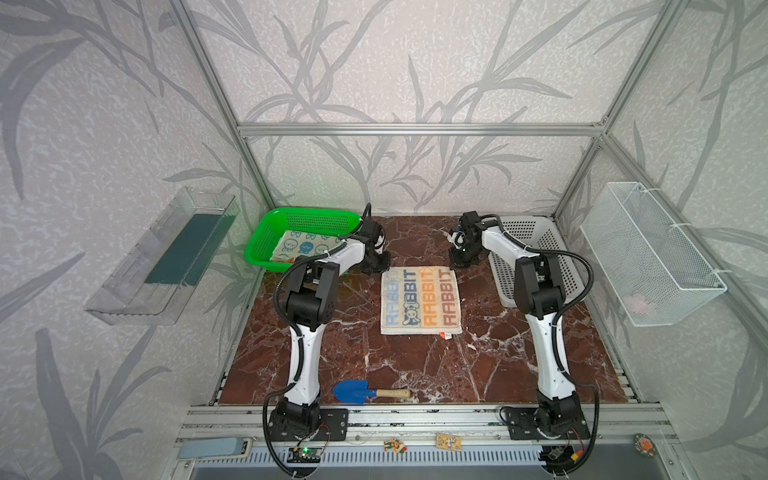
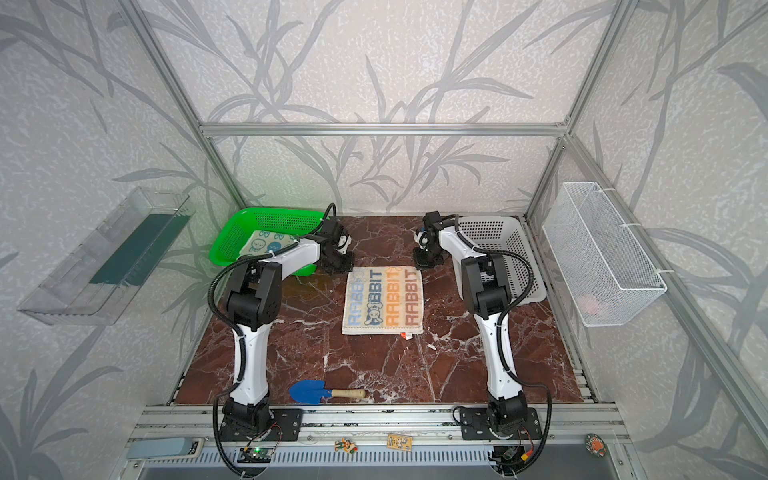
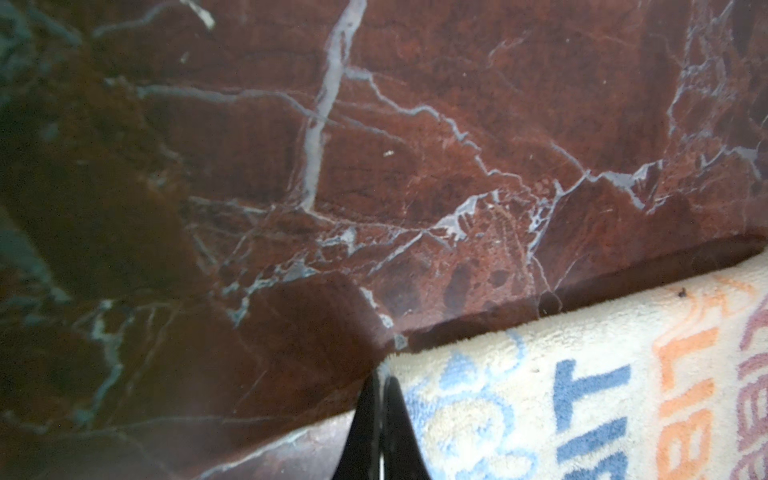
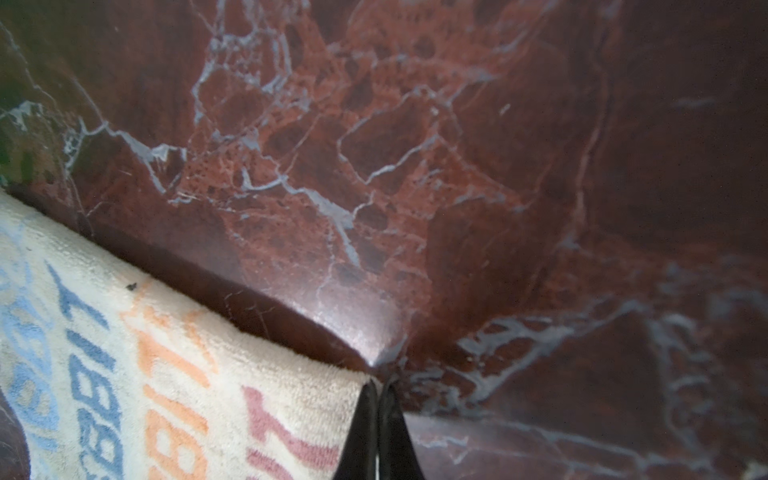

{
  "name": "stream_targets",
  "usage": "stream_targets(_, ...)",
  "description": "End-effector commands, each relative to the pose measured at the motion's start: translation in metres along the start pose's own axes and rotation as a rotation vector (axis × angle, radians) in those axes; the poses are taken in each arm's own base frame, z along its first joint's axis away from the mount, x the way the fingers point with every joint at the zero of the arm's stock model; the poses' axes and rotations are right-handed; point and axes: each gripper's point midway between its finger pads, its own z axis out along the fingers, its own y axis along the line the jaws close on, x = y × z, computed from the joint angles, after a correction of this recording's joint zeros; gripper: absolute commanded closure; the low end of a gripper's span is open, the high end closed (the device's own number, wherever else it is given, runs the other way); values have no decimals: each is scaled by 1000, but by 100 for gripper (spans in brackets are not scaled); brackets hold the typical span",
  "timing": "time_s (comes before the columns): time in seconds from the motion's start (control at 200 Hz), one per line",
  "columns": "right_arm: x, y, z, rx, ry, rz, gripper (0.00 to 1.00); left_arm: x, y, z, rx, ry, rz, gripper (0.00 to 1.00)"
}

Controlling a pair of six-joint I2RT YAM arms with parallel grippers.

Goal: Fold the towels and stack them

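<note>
RABBIT towel (image 1: 420, 301) lies flat, lettering up, centre of the marble table (image 1: 415, 365). Left gripper (image 3: 380, 374) is pinched closed on its far left corner, and right gripper (image 4: 377, 386) is pinched closed on the far right corner. Blue-bunny towel (image 1: 305, 245) sits in the green basket (image 1: 262, 241), back left.

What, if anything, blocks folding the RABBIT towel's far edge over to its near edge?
Nothing visible does. The left gripper and right gripper pinch the far corners of the RABBIT towel. Its top is bare, and the blue trowel lies apart, nearer the front.
</note>
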Motion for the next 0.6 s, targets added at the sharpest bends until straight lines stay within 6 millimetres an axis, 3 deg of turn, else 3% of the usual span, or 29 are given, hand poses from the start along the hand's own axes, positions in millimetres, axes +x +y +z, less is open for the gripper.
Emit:
stream_targets(0.0, -2, 5, -27, -16, -32, 24, 100, -11, 0, -18, -3, -53, 25, 100)
stream_targets(0.2, -5, 11, -50, -35, -65, 31, 100, -24, -9, -39, 37, -126, 37, 100)
stream_targets(0.595, 6, 26, -85, -61, -110, 34, 100, -22, -14, -79, 52, -219, 31, 100)
